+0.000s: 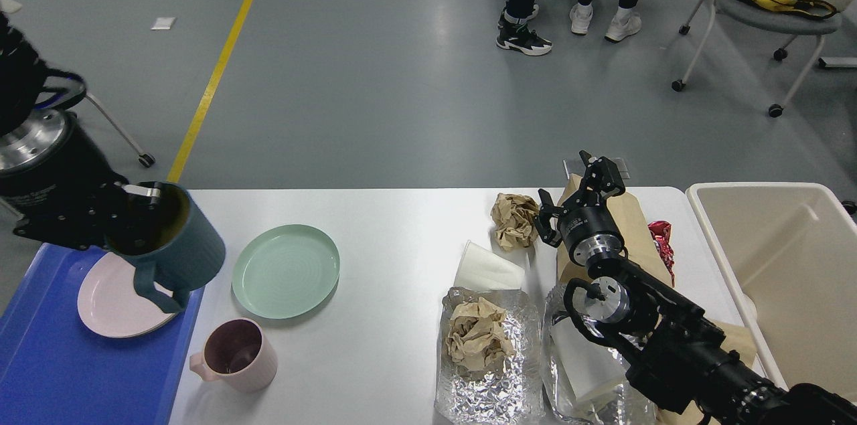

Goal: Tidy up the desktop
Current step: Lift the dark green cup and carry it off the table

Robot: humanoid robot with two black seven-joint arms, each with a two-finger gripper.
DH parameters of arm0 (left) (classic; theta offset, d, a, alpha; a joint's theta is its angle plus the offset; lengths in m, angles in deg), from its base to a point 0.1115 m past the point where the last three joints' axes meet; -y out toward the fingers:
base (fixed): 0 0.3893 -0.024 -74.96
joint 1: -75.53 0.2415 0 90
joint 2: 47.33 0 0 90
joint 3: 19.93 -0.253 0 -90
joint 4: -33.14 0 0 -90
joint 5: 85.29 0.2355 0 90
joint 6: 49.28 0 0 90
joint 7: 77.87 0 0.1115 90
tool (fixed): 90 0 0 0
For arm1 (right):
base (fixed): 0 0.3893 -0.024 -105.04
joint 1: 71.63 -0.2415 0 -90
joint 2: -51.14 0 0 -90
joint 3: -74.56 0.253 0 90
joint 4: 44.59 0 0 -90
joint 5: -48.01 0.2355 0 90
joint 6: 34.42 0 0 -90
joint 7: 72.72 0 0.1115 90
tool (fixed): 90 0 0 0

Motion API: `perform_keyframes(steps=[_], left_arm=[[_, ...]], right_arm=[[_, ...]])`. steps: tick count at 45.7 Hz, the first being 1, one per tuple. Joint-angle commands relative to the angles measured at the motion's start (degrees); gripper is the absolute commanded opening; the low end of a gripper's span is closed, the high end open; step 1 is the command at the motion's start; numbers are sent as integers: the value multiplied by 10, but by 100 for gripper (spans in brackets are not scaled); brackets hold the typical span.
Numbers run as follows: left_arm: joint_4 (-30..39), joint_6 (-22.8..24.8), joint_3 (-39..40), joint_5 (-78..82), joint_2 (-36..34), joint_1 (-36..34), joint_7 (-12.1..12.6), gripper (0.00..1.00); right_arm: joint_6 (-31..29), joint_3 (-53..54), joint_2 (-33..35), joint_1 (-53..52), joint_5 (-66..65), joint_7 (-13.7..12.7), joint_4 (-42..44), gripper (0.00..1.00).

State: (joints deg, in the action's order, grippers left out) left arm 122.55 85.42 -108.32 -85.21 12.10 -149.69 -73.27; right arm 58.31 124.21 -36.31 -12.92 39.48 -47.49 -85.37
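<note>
left hand pinching a dark teal mug by its rim, above the table's left edge

the white table spans the view, with bare room in its middle between the green plate and the litter; the mug hangs tilted over the blue tray, which holds a pink plate; a pink cup stands near the front edge, just beside the tray; right hand hovers with fingers spread over a brown paper bag, beside a crumpled paper ball; a white paper napkin, two foil sheets and a red wrapper crowd the right side; a beige bin sits against the right edge; no writing can be read
</note>
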Motion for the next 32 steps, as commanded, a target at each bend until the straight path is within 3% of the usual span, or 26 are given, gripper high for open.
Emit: perform_keyframes(steps=[1, 7, 18, 24, 32], left_arm=[[-23, -87, -24, 69, -70, 84, -1, 0], [-51, -192, -27, 87, -118, 201, -1, 0], [-70, -339, -24, 84, -127, 369, -23, 0], [-104, -356, -25, 82, -152, 427, -66, 0], [-156, -356, -18, 76, -174, 490, -88, 0]], right_arm=[[0, 0, 0, 0, 0, 0, 0, 100], [0, 0, 0, 0, 0, -1, 0, 100], [0, -1, 0, 0, 0, 0, 0, 100], [0, 0, 0, 0, 0, 0, 0, 100], [0, 0, 0, 0, 0, 0, 0, 100]])
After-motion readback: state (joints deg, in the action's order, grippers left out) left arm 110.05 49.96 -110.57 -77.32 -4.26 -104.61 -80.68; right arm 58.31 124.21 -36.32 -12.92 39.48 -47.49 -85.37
